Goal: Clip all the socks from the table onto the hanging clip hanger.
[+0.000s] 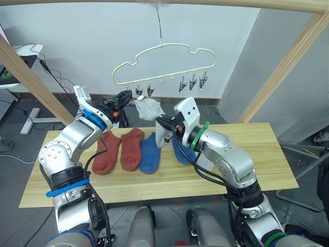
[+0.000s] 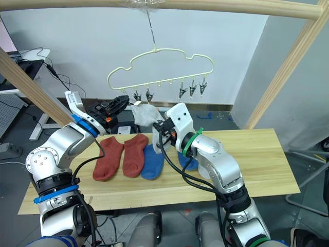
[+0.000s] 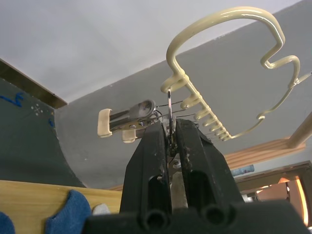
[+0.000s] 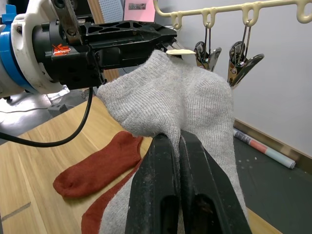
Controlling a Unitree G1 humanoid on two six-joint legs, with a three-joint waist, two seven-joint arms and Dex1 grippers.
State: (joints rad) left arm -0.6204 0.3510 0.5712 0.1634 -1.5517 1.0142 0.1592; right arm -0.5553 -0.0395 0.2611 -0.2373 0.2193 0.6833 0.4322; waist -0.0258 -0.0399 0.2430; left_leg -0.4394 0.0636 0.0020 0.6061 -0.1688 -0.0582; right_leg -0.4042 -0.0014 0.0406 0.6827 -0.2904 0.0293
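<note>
The pale-yellow clip hanger (image 1: pixel 164 56) hangs from the top pole, with a row of grey clips (image 1: pixel 193 81) under it. My left gripper (image 1: pixel 127 95) is raised to the leftmost clip (image 3: pixel 129 119) and shut on it. My right gripper (image 1: pixel 160 122) is shut on a light grey sock (image 1: pixel 149 109), whose upper edge sits just under the two left clips. From the right wrist, the sock (image 4: pixel 185 97) lies against the left fingers (image 4: pixel 146 34). On the table (image 1: pixel 257 154) lie two rust-red socks (image 1: pixel 107 153) (image 1: pixel 132 149) and two blue socks (image 1: pixel 150 153) (image 1: pixel 182 153), the right blue one partly under my right arm.
Slanted wooden poles (image 1: pixel 31 77) (image 1: pixel 288 67) of the frame stand at both sides of the table, and the top pole (image 2: pixel 205 6) crosses overhead. A desk with cables (image 1: pixel 20 56) stands at the far left. The table's far right is bare wood.
</note>
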